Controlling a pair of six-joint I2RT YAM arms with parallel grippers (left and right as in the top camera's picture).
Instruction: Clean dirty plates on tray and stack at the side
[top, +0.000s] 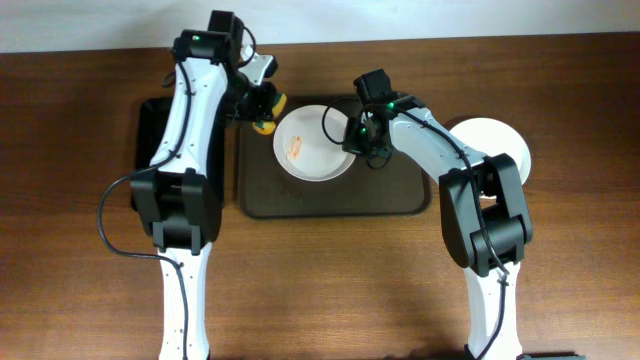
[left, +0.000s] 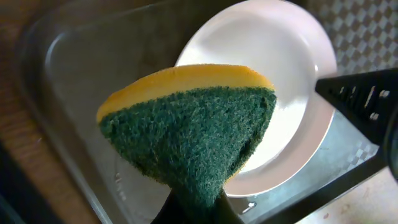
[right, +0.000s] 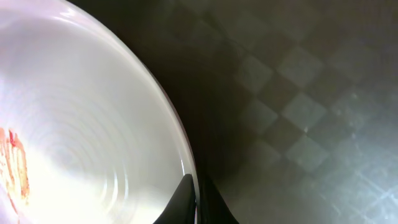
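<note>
While the left tool (left: 194, 214) clamps a sponge (left: 193, 137), the right tool (right: 196, 202) pinches the smeared plate (right: 81, 124).

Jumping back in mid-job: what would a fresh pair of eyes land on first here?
The yellow-and-green sponge, clamped in the left gripper, hangs over the tray's left end beside the smeared plate. That plate's orange-brown smear stands out on its left half, while the right gripper has its jaws on the plate's right rim. Another white plate sits off the tray on the table to the right.

Lab tabletop (top: 330, 280) with robot arms (top: 190, 110)
</note>
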